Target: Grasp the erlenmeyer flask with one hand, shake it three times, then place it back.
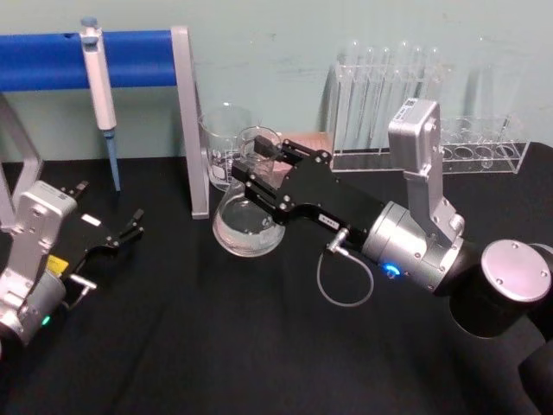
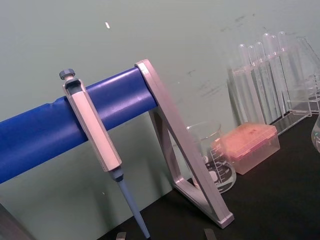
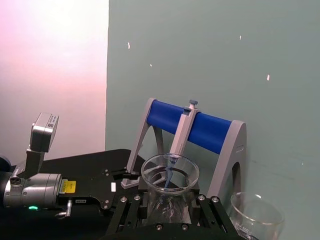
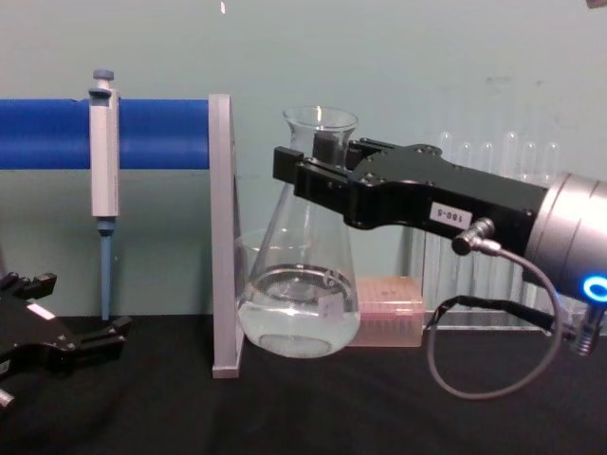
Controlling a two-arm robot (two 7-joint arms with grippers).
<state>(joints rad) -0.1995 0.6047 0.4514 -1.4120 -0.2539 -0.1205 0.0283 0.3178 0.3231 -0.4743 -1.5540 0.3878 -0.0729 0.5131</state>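
The right gripper (image 4: 319, 161) is clamped on the neck of the erlenmeyer flask (image 4: 299, 303), one black finger on each side just under the flared rim. It holds the flask clear of the black table (image 1: 216, 346) with the base a little tilted. Clear liquid lies in the bottom of the flask. In the head view the flask hangs over the back middle of the table, just in front of the glass beaker (image 1: 220, 138) and beside the grey right leg of the pipette stand (image 1: 192, 130). A pipette (image 1: 99, 86) hangs from the stand's blue bar. The test tube rack (image 1: 415, 112) stands along the back edge toward the right corner, with a pink tip box (image 4: 389, 308) beside it. The left gripper (image 1: 111, 246) rests near the table's left edge, fingers spread and holding nothing.
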